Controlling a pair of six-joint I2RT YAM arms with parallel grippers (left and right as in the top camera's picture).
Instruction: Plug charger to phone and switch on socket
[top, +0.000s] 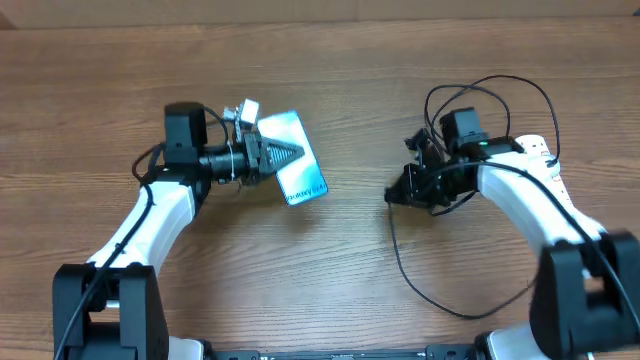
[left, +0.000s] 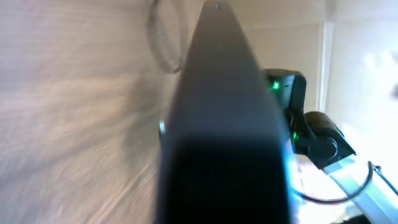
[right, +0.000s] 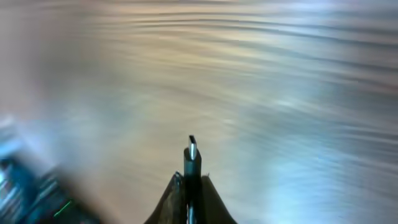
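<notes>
My left gripper (top: 290, 153) is shut on the phone (top: 305, 172), whose cyan-blue screen shows at a tilt left of centre. In the left wrist view the phone's black edge (left: 224, 124) fills the middle, seen end-on. My right gripper (top: 396, 194) is shut on the charger's small black connector (right: 191, 158), which sticks out between the fingers above bare wood. The gripper is well right of the phone. The thin black cable (top: 420, 285) loops behind and in front of the right arm. The white socket (top: 543, 150) lies at the right, mostly hidden under the right arm.
The wooden table (top: 340, 270) runs under both arms. The cable's loops (top: 480, 85) arch over the right wrist. The right arm with a green light (left: 273, 86) shows beyond the phone in the left wrist view.
</notes>
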